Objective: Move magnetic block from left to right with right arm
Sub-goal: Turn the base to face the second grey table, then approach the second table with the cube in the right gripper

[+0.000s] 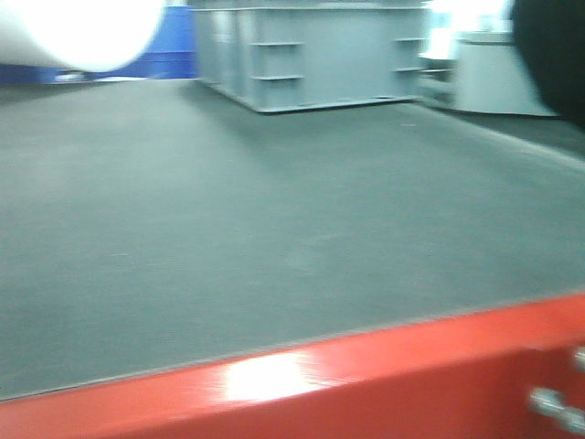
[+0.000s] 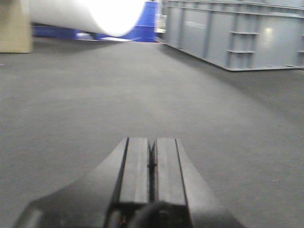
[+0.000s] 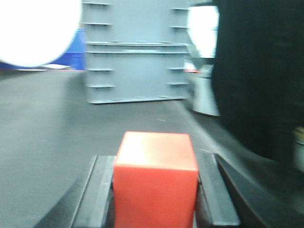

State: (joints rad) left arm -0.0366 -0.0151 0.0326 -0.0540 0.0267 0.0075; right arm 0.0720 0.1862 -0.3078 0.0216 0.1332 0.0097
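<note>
Right wrist-mounted view: the magnetic block [image 3: 155, 180], a plain red cube, is seen between the fingers [image 3: 95, 199] of the right gripper [image 3: 155, 159]. It is clamped from both sides, with a dark finger pressed against each flank. Whether the block rests on the grey tabletop or is held clear of it cannot be told.

Beyond the block, a large grey crate [image 3: 133, 57] with ribbed walls is set on the tabletop, well apart from the gripper. Only its outer walls are shown, so what lies inside cannot be told. Just beside it to the right, a pale tub-like thing [image 3: 206, 95] is seen, blurred, its contents likewise hidden. A dark shape [image 3: 256, 80] fills the right edge.

In the left wrist-mounted view, the left gripper [image 2: 152, 142] is held well above the bare tabletop [image 2: 71, 104] with its fingers [image 2: 135, 166] pressed together and nothing between them. The same crate [image 2: 237, 38] is seen far right, its interior again hidden.

In the front-facing view, the crate [image 1: 311, 55] stands at the far side of the tabletop [image 1: 228, 229], and a glossy red edge [image 1: 366, 375] runs along the bottom.
</note>
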